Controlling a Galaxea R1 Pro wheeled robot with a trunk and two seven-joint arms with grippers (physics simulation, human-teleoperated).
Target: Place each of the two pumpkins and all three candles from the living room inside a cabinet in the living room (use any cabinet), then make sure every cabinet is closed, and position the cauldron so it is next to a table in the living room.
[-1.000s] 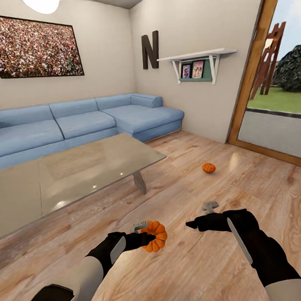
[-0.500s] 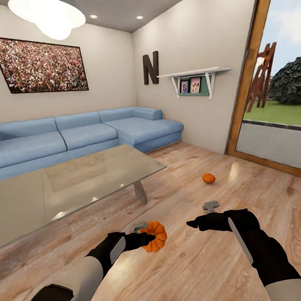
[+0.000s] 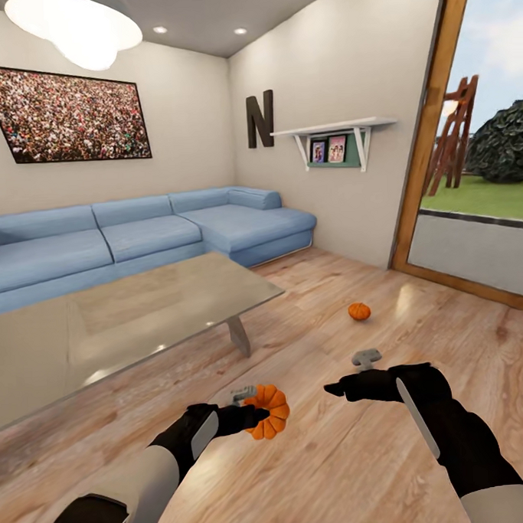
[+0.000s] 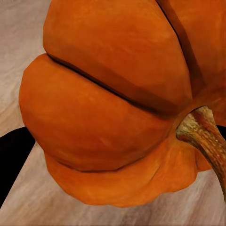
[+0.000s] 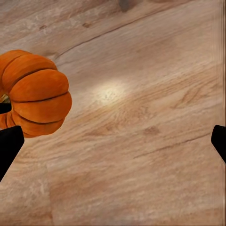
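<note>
1. My left pincer (image 3: pixel 250 417) is clenched on a pumpkin (image 3: pixel 269 411), holding it above the wood-plank floor (image 3: pixel 349 471). In the left wrist view that pumpkin (image 4: pixel 117 94) crowds the lens, ribbed orange with a brown stem at one side; my fingers are mostly hidden behind it, only a dark sliver at the edge.
2. My right pincer (image 3: pixel 335 389) hangs empty over the floor, just beside the held pumpkin but apart from it. In the right wrist view its black fingertips (image 5: pixel 9 146) sit spread at opposite edges, nothing between them, with the pumpkin (image 5: pixel 35 94) off to one side.
3. The glass-topped coffee table (image 3: pixel 126 314) stands beyond my left arm, its near end cut off by the frame.
4. A second pumpkin (image 3: pixel 359 311) lies on the floor past my right pincer, well apart from the coffee table.
5. Farther back, a blue corner sofa (image 3: pixel 137 233) lines the walls.
6. On the far wall hangs a dark letter "N" (image 3: pixel 259 120), the only readable writing, beside a white shelf (image 3: pixel 335 127) with two small pictures too small to make out.
</note>
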